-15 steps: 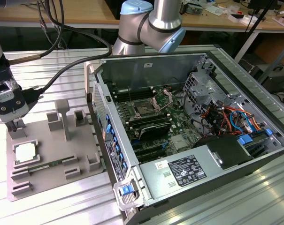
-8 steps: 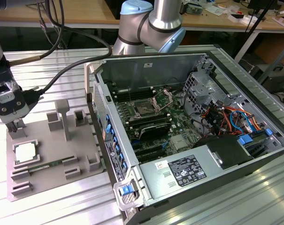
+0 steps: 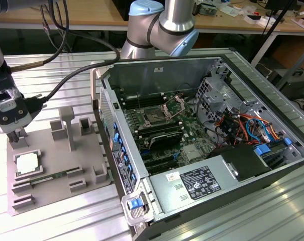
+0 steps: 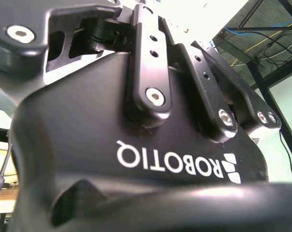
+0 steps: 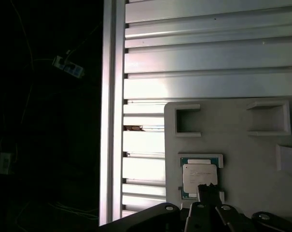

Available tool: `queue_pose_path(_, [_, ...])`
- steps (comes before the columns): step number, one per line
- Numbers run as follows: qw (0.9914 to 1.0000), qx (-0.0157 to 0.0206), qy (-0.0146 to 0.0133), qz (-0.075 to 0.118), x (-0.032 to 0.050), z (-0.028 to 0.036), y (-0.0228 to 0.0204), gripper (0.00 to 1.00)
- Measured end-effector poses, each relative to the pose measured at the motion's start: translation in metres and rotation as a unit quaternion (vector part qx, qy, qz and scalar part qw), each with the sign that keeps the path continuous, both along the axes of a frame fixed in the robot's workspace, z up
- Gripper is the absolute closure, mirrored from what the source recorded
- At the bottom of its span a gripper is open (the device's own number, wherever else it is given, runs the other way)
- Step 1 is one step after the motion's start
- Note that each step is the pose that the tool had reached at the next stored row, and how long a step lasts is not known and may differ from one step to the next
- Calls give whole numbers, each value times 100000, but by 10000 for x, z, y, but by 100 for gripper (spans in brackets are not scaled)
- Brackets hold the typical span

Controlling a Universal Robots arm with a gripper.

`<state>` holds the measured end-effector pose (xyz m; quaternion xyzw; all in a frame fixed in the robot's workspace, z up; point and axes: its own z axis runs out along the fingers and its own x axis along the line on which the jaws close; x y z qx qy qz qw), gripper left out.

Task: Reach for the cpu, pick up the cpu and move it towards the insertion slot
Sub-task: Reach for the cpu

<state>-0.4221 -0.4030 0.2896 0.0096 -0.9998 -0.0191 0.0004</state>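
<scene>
The cpu (image 3: 27, 163), a small square chip with a silvery top, lies flat in a raised frame on the grey tray (image 3: 56, 193) at the exterior view's left. My gripper (image 3: 16, 135) hangs just above the tray, a little behind the cpu and not touching it. In the first wrist view its fingers (image 5: 208, 192) stand pressed together at the edge of the cpu (image 5: 200, 175), shut on nothing. The insertion slot (image 3: 156, 116), a dark square socket with its metal bracket raised, sits on the green board inside the open computer case. The second wrist view shows the gripper's black housing (image 4: 136, 145).
The open computer case (image 3: 202, 186) lies to the tray's right, its near wall (image 3: 114, 145) standing between tray and socket. Grey posts and frames (image 3: 66, 125) rise from the tray. Cables (image 3: 71, 75) trail from the arm. The ribbed aluminium table's edge (image 5: 112, 121) runs beside the tray.
</scene>
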Motion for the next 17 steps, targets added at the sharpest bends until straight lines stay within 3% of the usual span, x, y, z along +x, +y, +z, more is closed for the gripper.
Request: queue_pose_path(17, [100000,0,2,-2,0,-43,0,89])
